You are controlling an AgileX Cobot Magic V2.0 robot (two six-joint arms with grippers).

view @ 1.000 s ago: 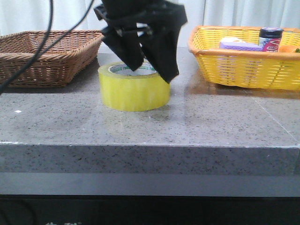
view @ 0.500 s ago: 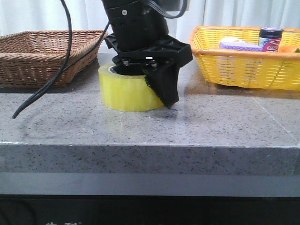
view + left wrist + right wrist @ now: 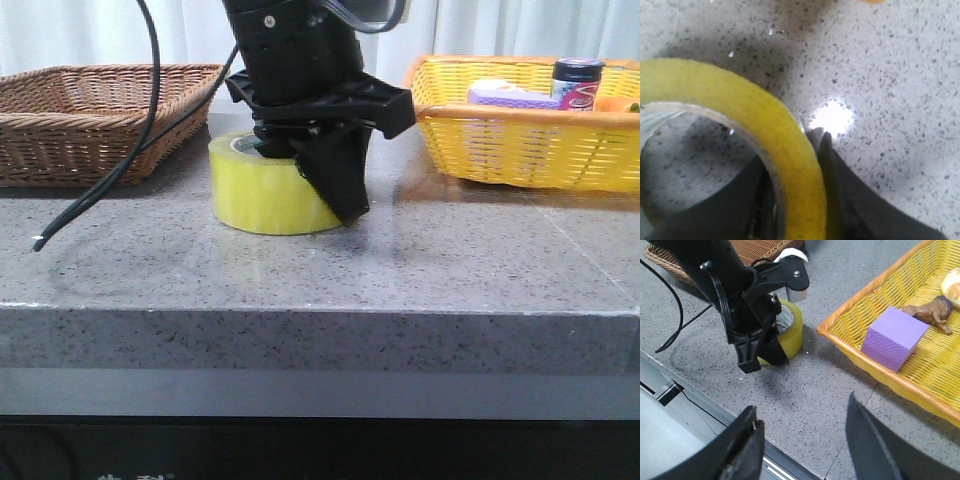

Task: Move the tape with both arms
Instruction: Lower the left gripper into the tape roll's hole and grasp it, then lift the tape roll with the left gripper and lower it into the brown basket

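tape [image 3: 262,195], a wide, thick roll of translucent yellow with a pale printed core, lies flat on the speckled grey stone desk [image 3: 320,270], its open core facing up, between two baskets near the desk's middle. in the left wrist view the roll's wall reads as a broad yellow band, glossy on its outer face, with a thin pale cardboard lining inside and grey desk showing through the hole. the left tool [image 3: 300,185] is lowered onto the roll and narrowed on its wall: one black wedge finger [image 3: 850,200] presses the outside of the band, the other sits inside the core against the lining. from the front, the outer finger covers the roll's right-hand side down to the desk, and the arm's black body rises straight above it, a black cable [image 3: 110,170] trailing down to the desk on the left.

the right tool [image 3: 800,450] hangs well apart from the roll above the desk's near edge, its two fingers spread wide with nothing between them.

farther back, a brown wicker basket [image 3: 90,115] stands to the left. a yellow woven basket [image 3: 520,140] stands to the right, holding a purple block [image 3: 894,337] and a small brown animal figure [image 3: 932,312].
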